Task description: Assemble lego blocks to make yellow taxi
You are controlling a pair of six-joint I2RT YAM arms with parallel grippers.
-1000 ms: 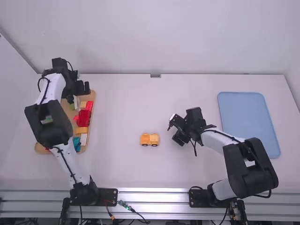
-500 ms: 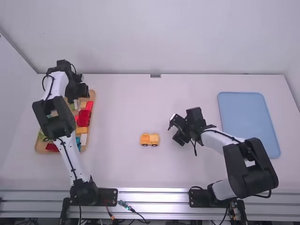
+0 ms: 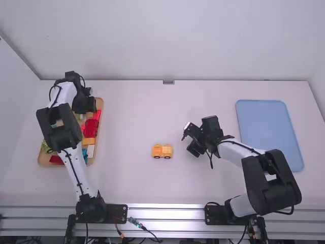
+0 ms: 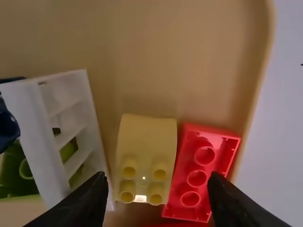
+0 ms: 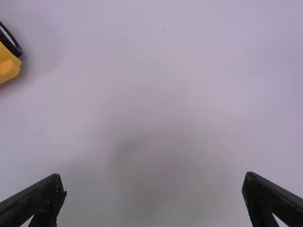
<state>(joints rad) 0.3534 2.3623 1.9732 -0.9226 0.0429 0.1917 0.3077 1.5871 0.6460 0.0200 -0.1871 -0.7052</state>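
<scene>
My left gripper (image 3: pixel 85 104) is over the far part of the wooden tray (image 3: pixel 101 105). In the left wrist view my left gripper (image 4: pixel 158 189) is open above a yellow curved block (image 4: pixel 146 146) with studs, which lies between a white block (image 4: pixel 71 123) and a red block (image 4: pixel 201 170). A yellow-orange car base with black wheels (image 3: pixel 162 151) stands on the table. To the right of it my right gripper (image 3: pixel 190 142) hangs over the table; in the right wrist view my right gripper (image 5: pixel 154 189) is open with nothing between its fingers, and a corner of the car base (image 5: pixel 8 66) shows.
A red block with wheels (image 3: pixel 90 128), an orange block (image 3: pixel 89 141) and other loose pieces lie in the tray, partly under the left arm. A blue tray (image 3: pixel 269 132) lies at the table's right, beyond the right arm.
The left arm's links have swung right and its gripper has lowered toward the tray. The right arm and the car base have stayed still.
</scene>
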